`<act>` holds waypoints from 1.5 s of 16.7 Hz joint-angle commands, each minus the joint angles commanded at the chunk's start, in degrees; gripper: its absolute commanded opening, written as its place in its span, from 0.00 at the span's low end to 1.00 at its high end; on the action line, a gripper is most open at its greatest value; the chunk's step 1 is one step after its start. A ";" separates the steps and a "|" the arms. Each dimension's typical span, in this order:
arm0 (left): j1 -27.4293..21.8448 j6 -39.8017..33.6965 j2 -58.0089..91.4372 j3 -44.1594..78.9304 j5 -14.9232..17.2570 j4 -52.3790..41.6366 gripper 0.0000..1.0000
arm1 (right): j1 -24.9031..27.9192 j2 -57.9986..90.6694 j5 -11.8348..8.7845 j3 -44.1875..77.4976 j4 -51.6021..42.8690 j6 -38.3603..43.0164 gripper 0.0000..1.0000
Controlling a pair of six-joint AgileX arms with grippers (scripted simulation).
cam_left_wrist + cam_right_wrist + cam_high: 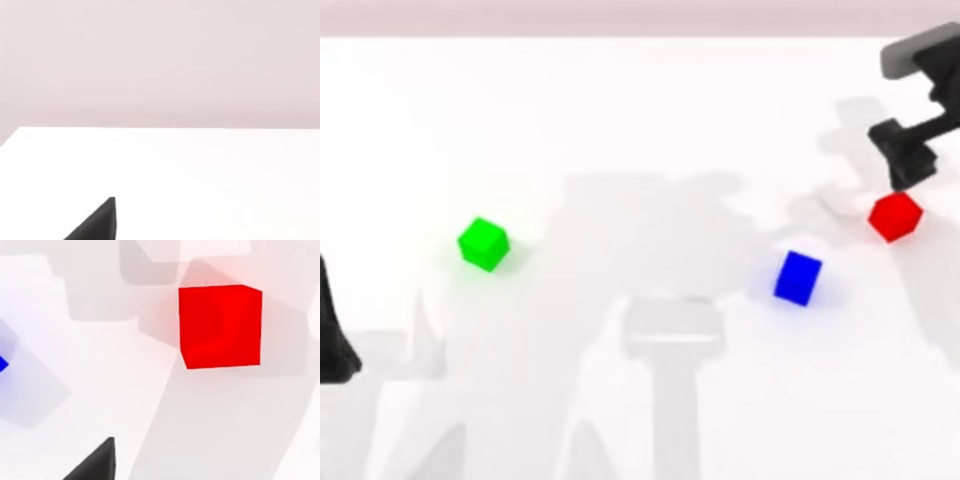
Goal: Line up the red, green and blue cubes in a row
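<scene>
The red cube [895, 216] lies at the table's right, filling the middle of the right wrist view as the red cube [220, 326]. My right gripper [902, 168] hovers just behind it, open and empty; only one black fingertip [100, 462] shows in its wrist view. To the left of the red one and nearer the front sits the blue cube [798, 278], and a sliver of the blue cube [3, 364] shows at the wrist view's edge. The green cube [483, 243] rests alone on the left half. My left gripper [334, 335] stays parked at the left edge, open.
The white table [640, 120] carries only the three cubes and the arms' grey shadows. The left wrist view shows bare table [200, 175], its far edge and a pale wall beyond.
</scene>
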 joint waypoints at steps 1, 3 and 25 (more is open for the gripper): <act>0.00 0.00 0.00 0.00 0.00 0.00 1.00 | 0.21 3.30 -0.05 3.38 -1.87 -0.51 1.00; 0.00 0.00 0.00 0.00 0.00 0.00 1.00 | 0.54 8.61 -0.15 8.90 -4.74 -1.31 1.00; 0.00 0.00 0.00 0.00 0.00 0.00 1.00 | 0.87 17.38 -0.23 0.29 10.67 -1.76 1.00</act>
